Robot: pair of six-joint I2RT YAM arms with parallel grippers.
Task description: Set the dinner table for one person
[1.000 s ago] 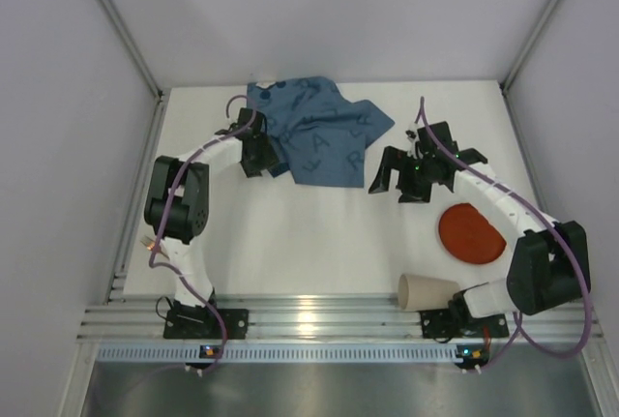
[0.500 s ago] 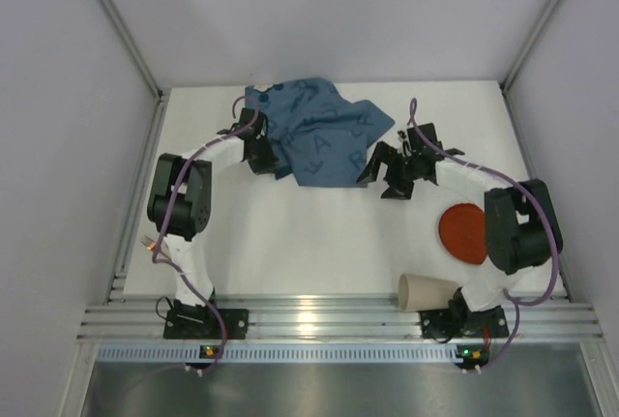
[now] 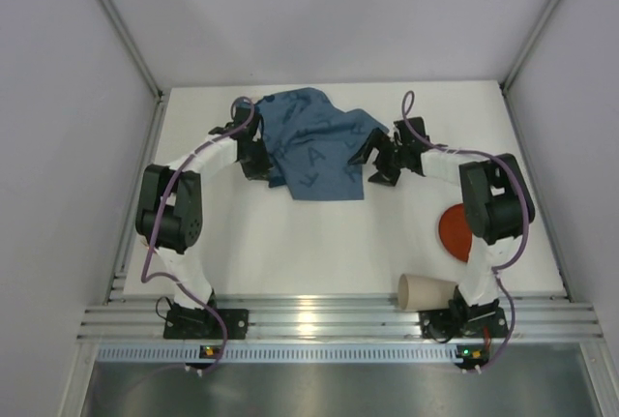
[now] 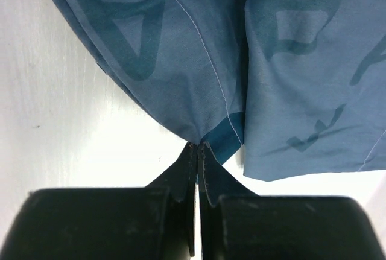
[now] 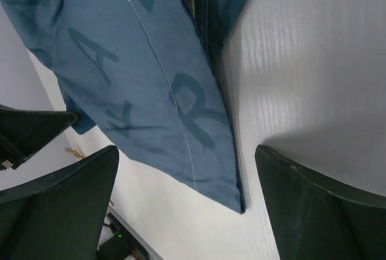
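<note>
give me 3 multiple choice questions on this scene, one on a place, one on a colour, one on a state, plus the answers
1. Where on the table does the paper cup lie?
A. far left corner
B. near edge, by the right arm's base
C. dead centre

2. What colour is the round plate?
A. green
B. white
C. red-orange

3. How do the left arm's jaws stand?
A. shut on the blue cloth
B. wide open over bare table
C. shut on the cup

Answers:
1 B: the top view shows it on its side beside that base.
2 C: the top view shows a red-orange disc, partly hidden by the right arm.
3 A: the left wrist view shows them pinched together on the cloth's edge.
</note>
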